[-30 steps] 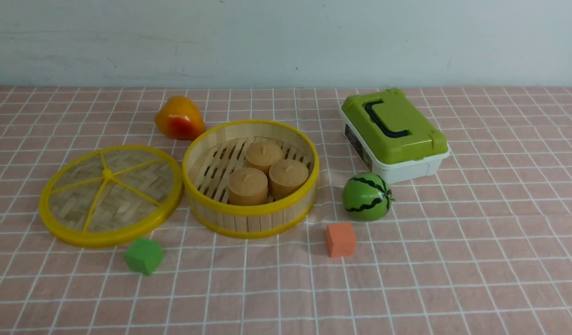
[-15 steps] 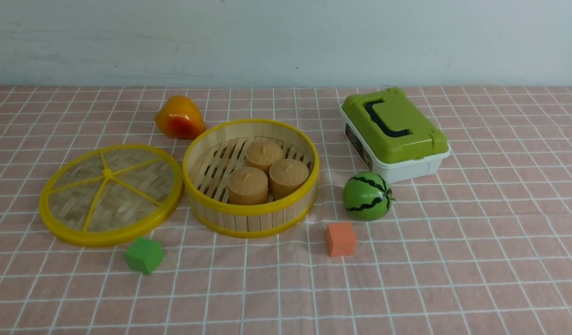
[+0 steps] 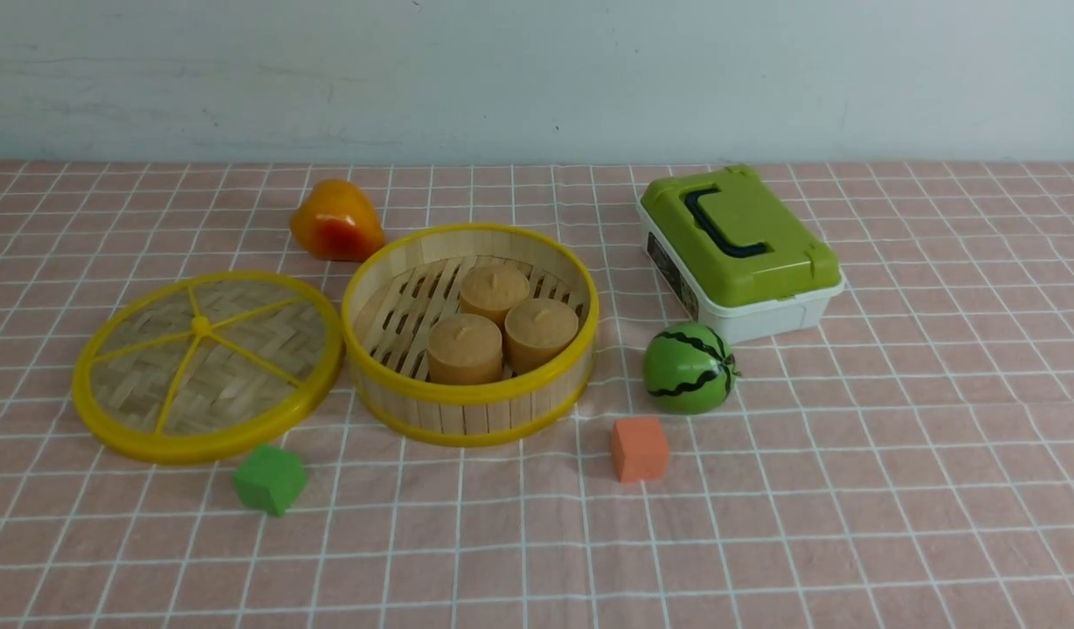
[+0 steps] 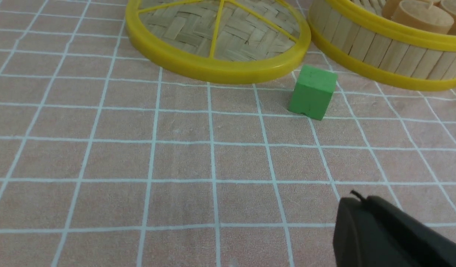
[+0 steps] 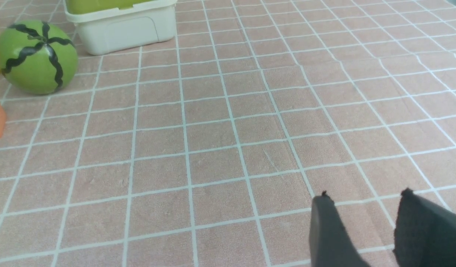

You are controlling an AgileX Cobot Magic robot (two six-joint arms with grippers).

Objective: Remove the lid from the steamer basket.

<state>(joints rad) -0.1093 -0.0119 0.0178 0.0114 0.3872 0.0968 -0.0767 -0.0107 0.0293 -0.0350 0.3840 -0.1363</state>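
1. Your right gripper (image 5: 365, 200) hovers over bare checked cloth, fingers apart, holding nothing
2. Your left gripper (image 4: 357, 207): closed, holding nothing
3. Lid (image 3: 206, 365) lies flat, just left of the steamer basket (image 3: 470, 411), touching or nearly so

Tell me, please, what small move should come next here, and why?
Probably none beyond keeping both arms back: the lid already lies flat on the cloth beside the steamer basket, which stands open with three cakes showing, so the task looks done.
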